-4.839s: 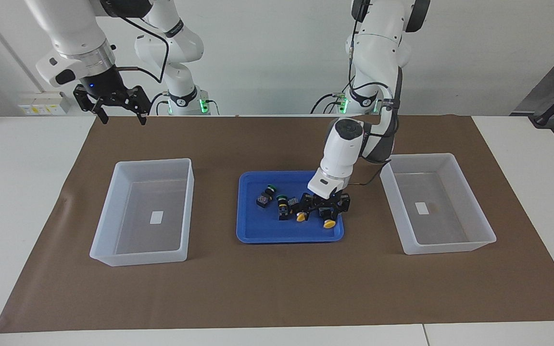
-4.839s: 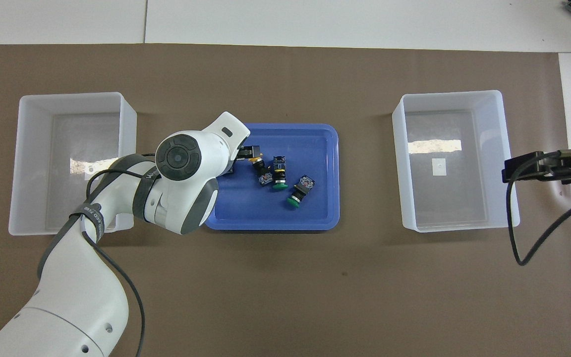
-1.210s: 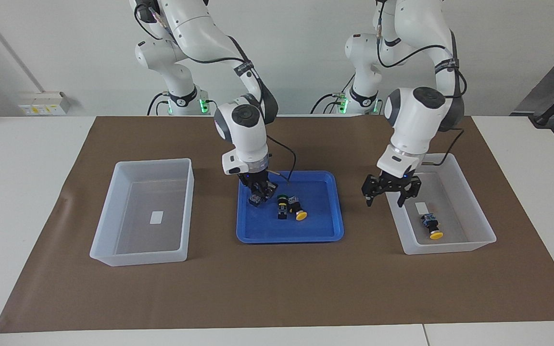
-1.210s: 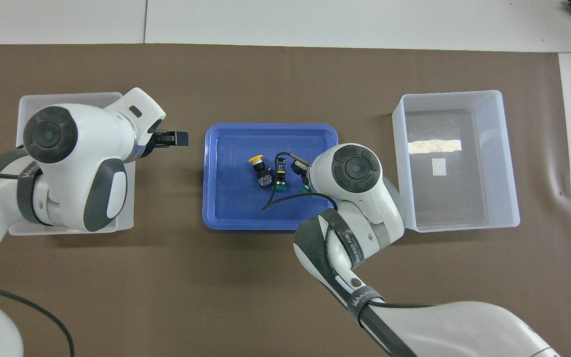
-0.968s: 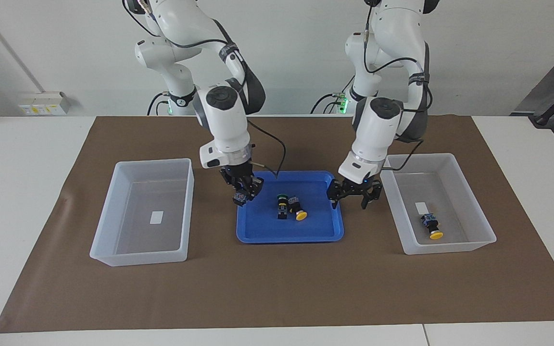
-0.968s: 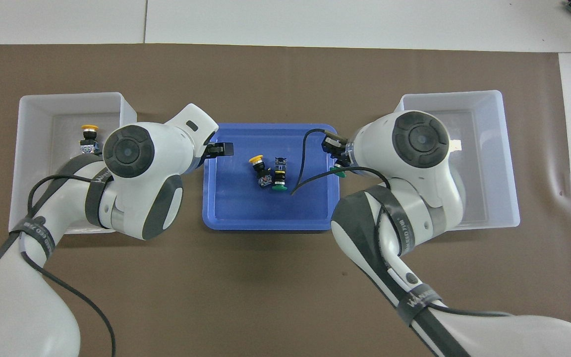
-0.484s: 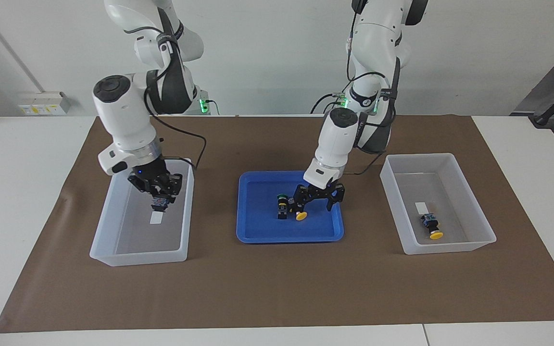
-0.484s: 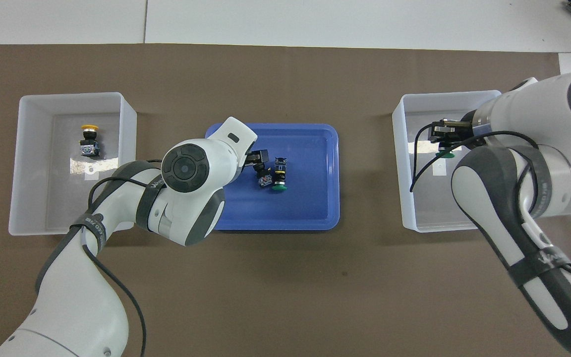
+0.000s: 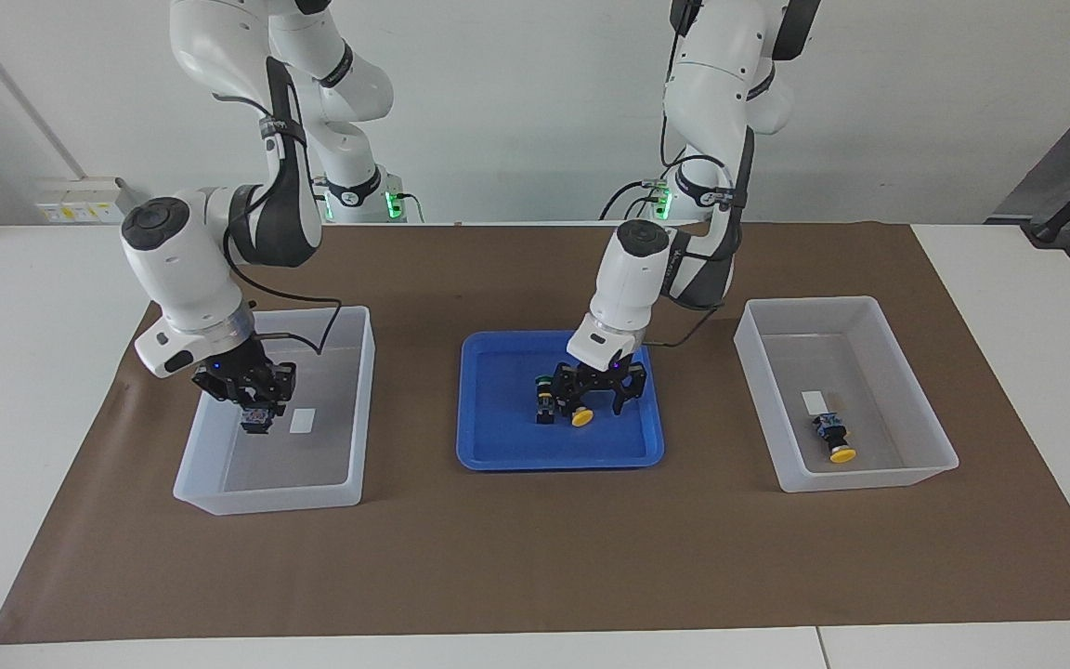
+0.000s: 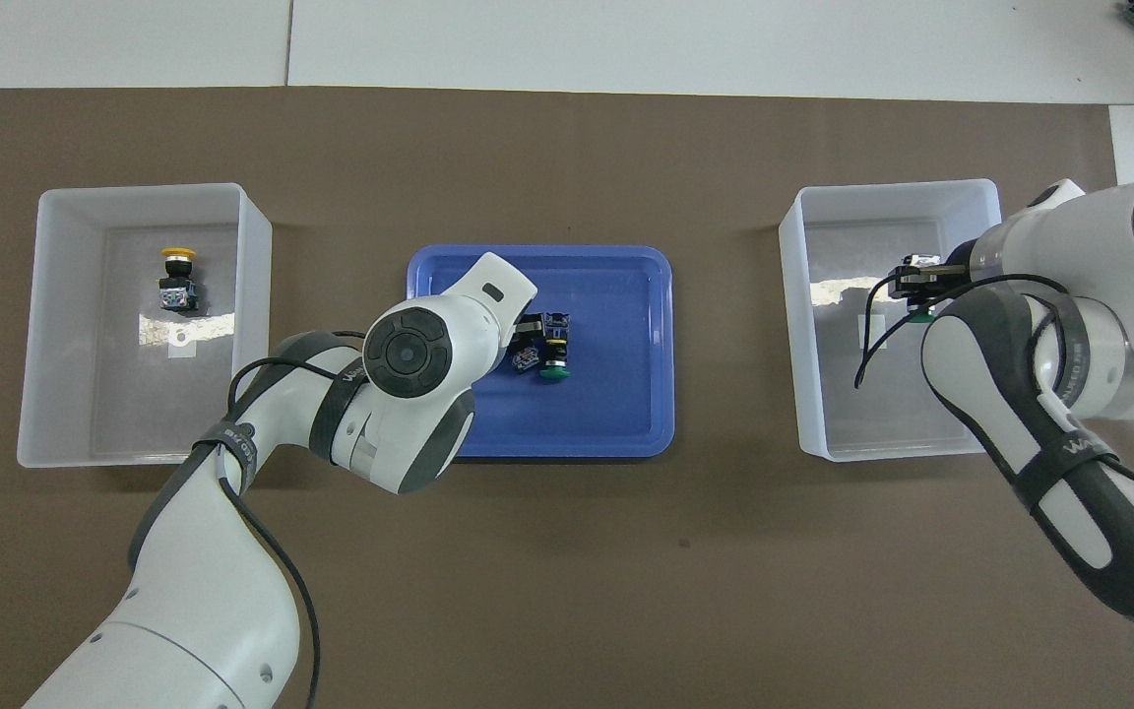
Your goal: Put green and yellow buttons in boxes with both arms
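Facing view: left end effector [image 9: 595, 401] half-closed around yellow button [image 9: 580, 416]; right end effector [image 9: 254, 413] grips green button [image 9: 254, 420].

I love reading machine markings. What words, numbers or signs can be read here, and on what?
Nothing reads clearly.
Right arm's black strap: white lettering, too small to read.
Left arm's black strap: the same.
White label in the box at the right arm's end: no writing visible.
White label in the box at the left arm's end: none visible.
Yellow stickers on the wall sockets: too small to read.
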You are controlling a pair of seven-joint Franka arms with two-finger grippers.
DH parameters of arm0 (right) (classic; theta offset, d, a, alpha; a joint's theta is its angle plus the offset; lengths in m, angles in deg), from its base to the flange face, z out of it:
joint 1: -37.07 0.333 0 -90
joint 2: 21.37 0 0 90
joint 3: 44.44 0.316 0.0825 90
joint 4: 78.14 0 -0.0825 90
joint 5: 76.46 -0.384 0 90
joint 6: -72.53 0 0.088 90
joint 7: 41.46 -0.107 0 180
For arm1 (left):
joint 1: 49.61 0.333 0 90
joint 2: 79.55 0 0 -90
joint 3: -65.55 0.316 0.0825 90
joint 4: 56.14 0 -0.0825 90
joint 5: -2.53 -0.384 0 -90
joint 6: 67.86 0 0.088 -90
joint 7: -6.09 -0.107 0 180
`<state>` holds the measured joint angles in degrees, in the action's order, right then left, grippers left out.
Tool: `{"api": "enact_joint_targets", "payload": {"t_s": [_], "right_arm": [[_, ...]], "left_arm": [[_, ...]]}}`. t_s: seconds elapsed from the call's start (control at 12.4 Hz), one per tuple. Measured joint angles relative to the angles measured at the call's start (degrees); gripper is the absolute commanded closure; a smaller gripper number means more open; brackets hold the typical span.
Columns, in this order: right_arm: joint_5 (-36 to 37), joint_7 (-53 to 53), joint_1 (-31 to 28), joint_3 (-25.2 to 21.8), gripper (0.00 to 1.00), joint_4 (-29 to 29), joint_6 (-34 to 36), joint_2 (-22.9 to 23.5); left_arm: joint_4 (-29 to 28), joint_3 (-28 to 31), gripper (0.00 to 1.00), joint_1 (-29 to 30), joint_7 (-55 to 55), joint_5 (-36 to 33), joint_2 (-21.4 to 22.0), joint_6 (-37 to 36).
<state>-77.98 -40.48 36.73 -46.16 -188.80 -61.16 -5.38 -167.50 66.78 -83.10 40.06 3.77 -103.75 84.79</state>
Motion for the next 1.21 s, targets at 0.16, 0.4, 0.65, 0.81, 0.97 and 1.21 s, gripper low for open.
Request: {"api": "enact_joint_targets", "payload": {"t_s": [0.16, 0.4, 0.65, 0.81, 0.97, 1.21], "right_arm": [[0.0, 0.0, -0.1, 0.0, 0.55, -0.7, -2.1, 1.2], [0.0, 0.0, -0.7, -0.1, 0.00, -1.3, -2.7, 1.7], [0.0, 0.0, -0.6, 0.3, 0.00, -0.9, -2.7, 1.4], [-0.1, -1.0, 0.4, 0.9, 0.00, 0.7, -0.3, -0.5], [-0.2, -7.2, 3.8, 1.3, 0.00, 2.9, 3.3, -3.2], [-0.3, -20.6, 12.9, 1.7, 0.00, 4.3, 4.6, -4.9]], "left_arm": [[0.1, 0.3, 1.00, 0.0, 0.0, 0.0, 0.1, -0.5], [0.7, 1.4, 1.00, 1.1, 0.0, 0.0, 3.4, -7.2], [1.2, 1.9, 1.00, 8.4, -7.6, 0.0, 12.3, -17.2], [1.0, 2.1, 1.00, 14.4, -14.5, 0.0, 16.1, -20.0], [0.7, 2.1, 1.00, 20.0, -23.3, 0.0, 16.6, -19.7], [-1.0, 2.1, 1.00, 25.4, -37.4, 0.0, 16.1, -15.6]]}}
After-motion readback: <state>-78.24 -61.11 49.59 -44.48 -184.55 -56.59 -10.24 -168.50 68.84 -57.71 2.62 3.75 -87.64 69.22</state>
